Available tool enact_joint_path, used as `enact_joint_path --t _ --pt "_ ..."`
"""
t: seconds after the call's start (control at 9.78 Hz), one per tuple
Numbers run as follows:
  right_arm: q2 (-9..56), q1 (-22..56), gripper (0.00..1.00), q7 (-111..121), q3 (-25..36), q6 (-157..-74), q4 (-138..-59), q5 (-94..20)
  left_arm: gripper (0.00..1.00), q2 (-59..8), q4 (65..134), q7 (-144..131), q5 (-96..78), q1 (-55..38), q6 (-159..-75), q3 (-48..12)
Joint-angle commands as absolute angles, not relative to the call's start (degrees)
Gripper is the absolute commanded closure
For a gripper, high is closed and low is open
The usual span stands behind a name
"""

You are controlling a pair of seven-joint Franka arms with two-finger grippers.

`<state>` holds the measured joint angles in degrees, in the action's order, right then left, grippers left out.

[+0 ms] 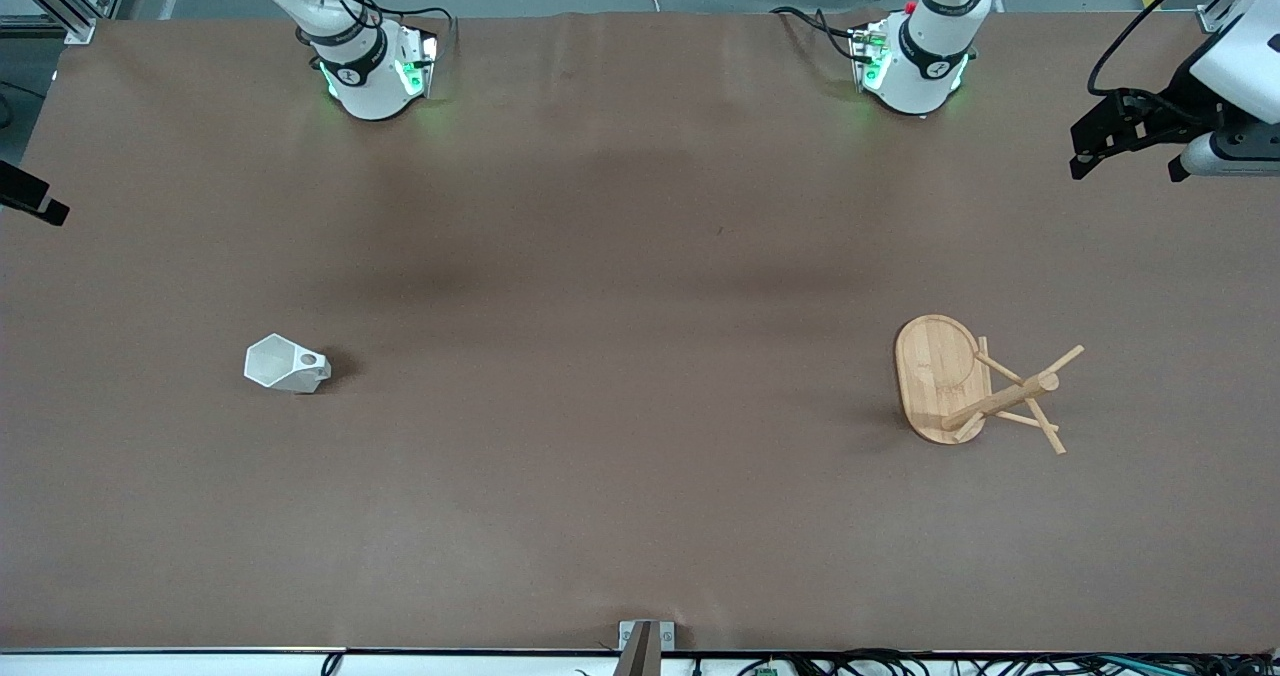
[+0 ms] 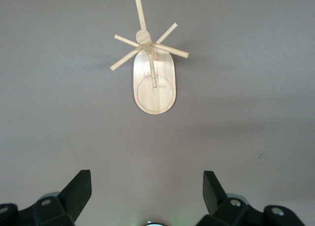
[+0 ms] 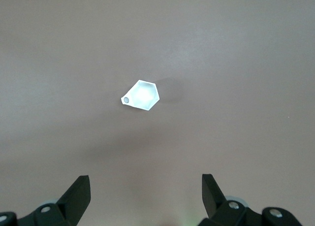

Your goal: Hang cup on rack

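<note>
The white faceted cup (image 1: pixel 285 364) sits on the brown table toward the right arm's end, its hexagonal rim and pierced handle tab showing. It also shows in the right wrist view (image 3: pixel 141 95). The bamboo rack (image 1: pixel 975 386) stands on its oval base (image 1: pixel 935 371) toward the left arm's end and shows in the left wrist view (image 2: pixel 152 78). My left gripper (image 1: pixel 1128 168) is open and empty, high over the table's end, well apart from the rack; its own view (image 2: pixel 146 186) shows the wide gap. My right gripper (image 3: pixel 145 189) is open and empty, high, well apart from the cup.
The two arm bases (image 1: pixel 375 76) (image 1: pixel 915 66) stand along the table's edge farthest from the front camera. A small metal bracket (image 1: pixel 645 641) sits at the table's nearest edge. A wide stretch of bare brown table lies between cup and rack.
</note>
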<state>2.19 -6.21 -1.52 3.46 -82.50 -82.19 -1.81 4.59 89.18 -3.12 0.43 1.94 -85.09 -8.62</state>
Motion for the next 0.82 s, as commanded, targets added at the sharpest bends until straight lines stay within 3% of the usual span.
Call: enact_joint_path --t 0.0,0.72 --pt "1.8 -5.7 0.00 -1.2 3.4 -82.4 -82.8 -0.7 0.00 3.3 89.0 -2.1 -0.7 2.1 -83.8 -8.4" --pt "1.8 -5.8 0.00 -1.4 3.5 -81.8 -82.9 -0.7 0.00 1.1 86.7 -2.2 0.2 2.1 -83.8 -8.4"
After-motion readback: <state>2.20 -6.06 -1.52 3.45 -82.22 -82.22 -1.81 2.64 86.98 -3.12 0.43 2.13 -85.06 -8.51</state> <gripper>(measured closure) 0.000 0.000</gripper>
